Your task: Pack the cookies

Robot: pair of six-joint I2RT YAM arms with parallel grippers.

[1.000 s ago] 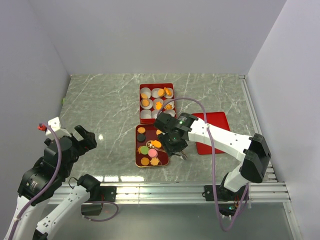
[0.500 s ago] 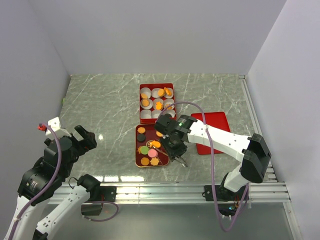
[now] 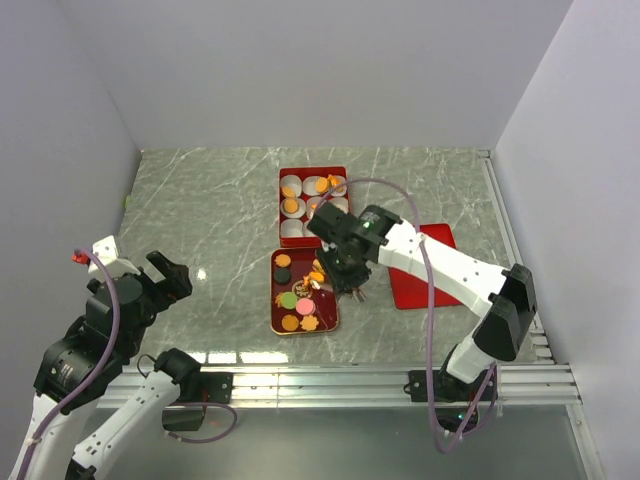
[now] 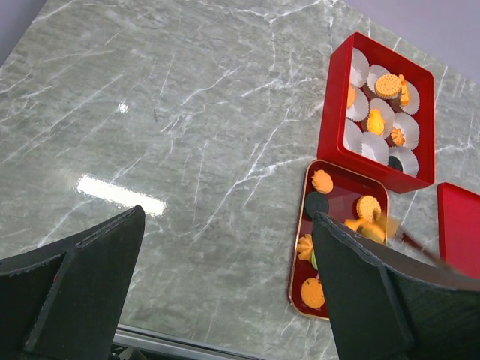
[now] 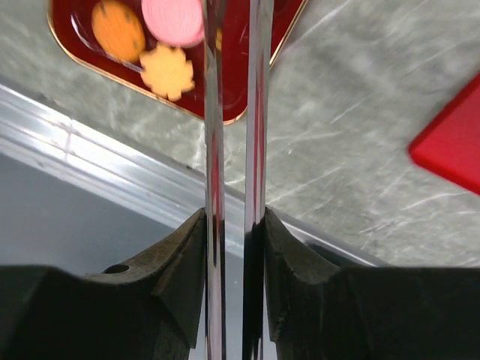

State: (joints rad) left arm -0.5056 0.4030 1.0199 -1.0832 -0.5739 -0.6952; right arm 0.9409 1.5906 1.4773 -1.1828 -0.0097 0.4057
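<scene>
- Pinching thin metal tweezers (image 5: pixel 214 112), the right gripper (image 5: pixel 234 225) has its jaws pressed against the two blades.
- The cookies (image 5: pixel 167 71) lie in a dark tray (image 5: pixel 289 34), ahead of those jaws.
- The left gripper (image 4: pixel 229 217) has its jaws spread wide.

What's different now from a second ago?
The right hand, gripping metal tongs, swung away from the robot's bases. That raised the tongs' tips a little, still at the cookie tray's right side. The left hand, open, the tray and the red box stayed put.
</scene>
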